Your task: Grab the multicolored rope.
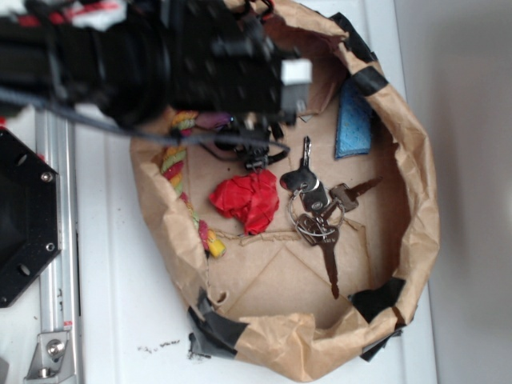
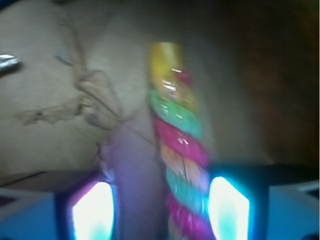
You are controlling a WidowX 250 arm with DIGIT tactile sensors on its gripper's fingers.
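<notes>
The multicolored rope [image 1: 174,166] is a twisted cord of red, yellow and green strands lying along the left inner wall of the brown paper basket [image 1: 416,208]. Its yellow tip points toward the basket's front. In the wrist view the rope [image 2: 180,130] runs lengthwise between my two fingers, close to the right fingertip [image 2: 228,207], with a wide gap to the left one. My gripper [image 2: 160,210] is open and hangs low over the rope. From outside, the gripper [image 1: 254,152] shows as dark parts under the arm's black body, which hides the rope's upper end.
A plain red crumpled wad [image 1: 246,200] lies mid-basket. A bunch of keys [image 1: 316,210] sits to its right. A blue sponge [image 1: 354,120] leans on the right wall. Black tape patches [image 1: 218,330] hold the basket's rim. A metal rail [image 1: 54,240] runs at the left.
</notes>
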